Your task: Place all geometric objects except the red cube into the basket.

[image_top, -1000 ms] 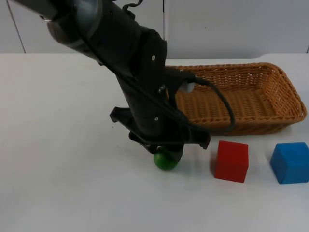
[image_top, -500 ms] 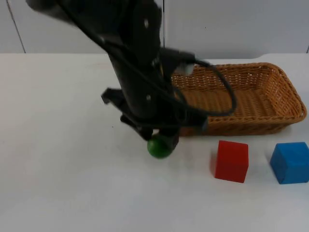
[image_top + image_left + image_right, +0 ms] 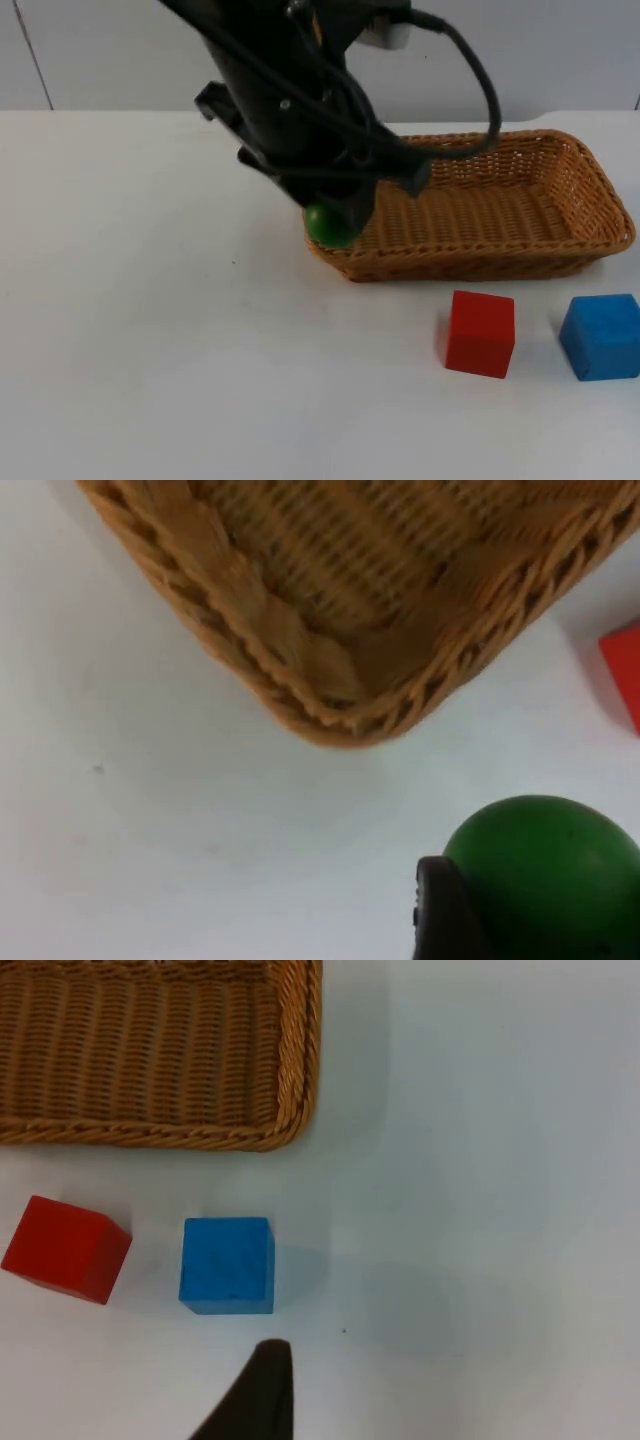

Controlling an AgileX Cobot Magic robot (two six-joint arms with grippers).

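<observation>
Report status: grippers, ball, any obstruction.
Left gripper shut on green ball, raised at basket near corner. Right gripper waits above blue cube. Nothing blocking.

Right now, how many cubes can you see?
2. The red cube sits on the table in front of the basket. The blue cube sits just right of it in the top view. The left arm could hide more.

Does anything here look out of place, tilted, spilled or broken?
Nothing stands out. The basket sits flat and whole, the red cube and blue cube rest upright on the table, and the left hand holds the green ball by the basket's corner.
</observation>
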